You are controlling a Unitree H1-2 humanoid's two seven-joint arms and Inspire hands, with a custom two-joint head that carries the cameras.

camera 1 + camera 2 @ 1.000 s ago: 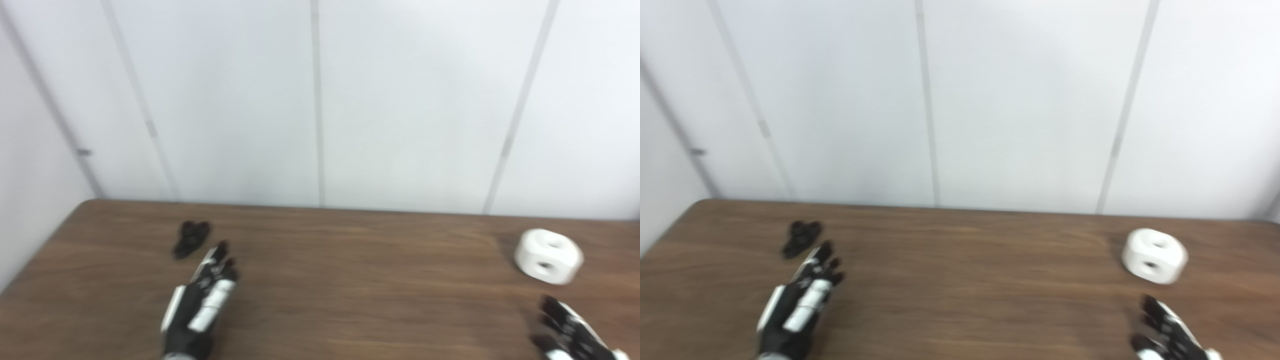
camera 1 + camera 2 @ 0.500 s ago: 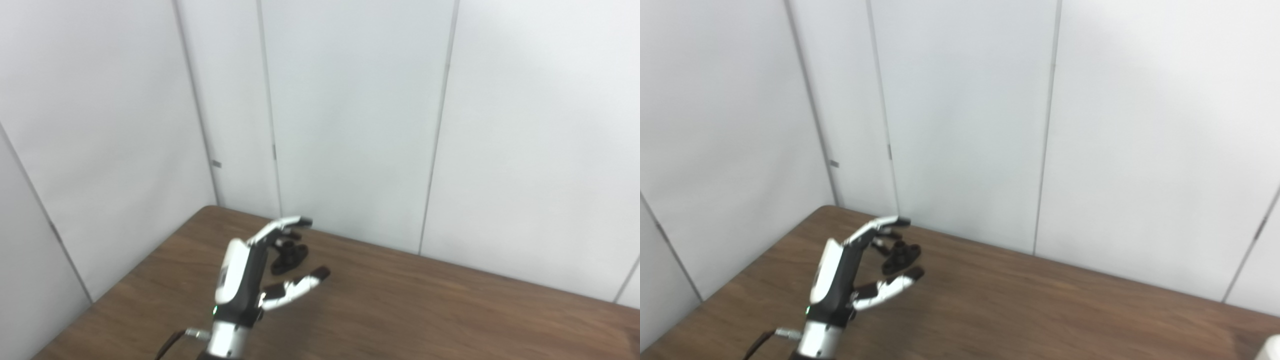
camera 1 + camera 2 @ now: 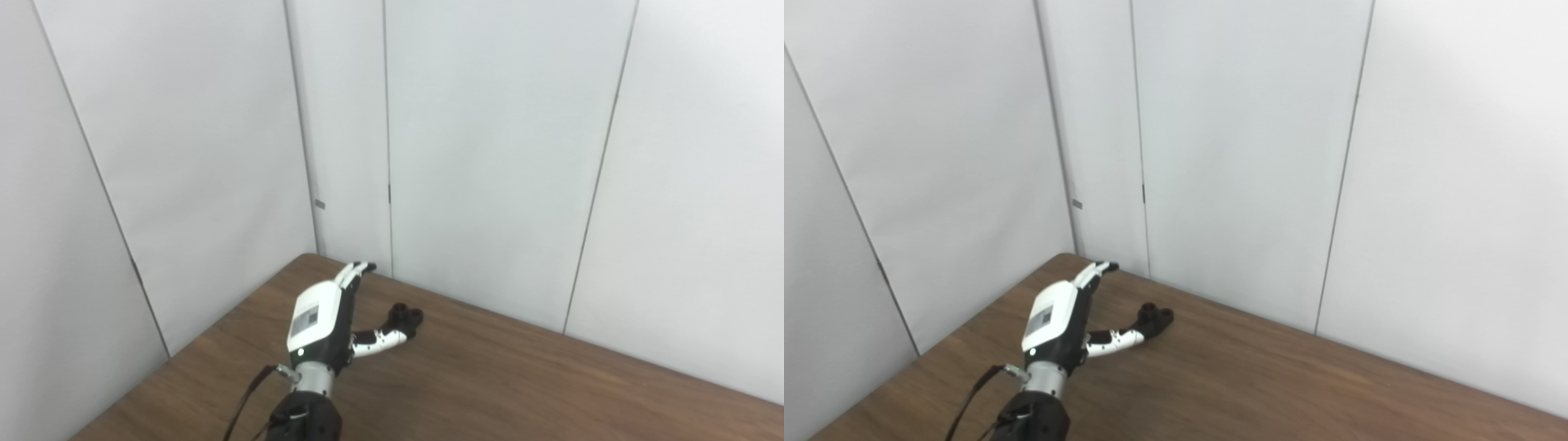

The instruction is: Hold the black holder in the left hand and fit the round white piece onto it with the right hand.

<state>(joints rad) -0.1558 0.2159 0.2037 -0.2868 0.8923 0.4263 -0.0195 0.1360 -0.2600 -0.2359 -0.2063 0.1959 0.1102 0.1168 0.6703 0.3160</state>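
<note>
The small black holder (image 3: 403,320) lies on the brown table (image 3: 527,392) near its far left corner. My left hand (image 3: 331,318) is raised just left of it, open, fingers stretched toward the corner and the thumb (image 3: 1118,340) spread out to the holder's near side, its tip close to or touching the holder. Nothing is in the hand. The round white piece and my right hand are outside both views.
White panelled walls (image 3: 490,153) meet in a corner right behind the table. The table's left edge (image 3: 202,343) runs diagonally beside my left forearm. A cable (image 3: 968,404) hangs from the left wrist.
The camera has kept turning left, so the white piece and right hand left the picture. My left hand has moved forward beside the holder, with the thumb now reaching its near side.
</note>
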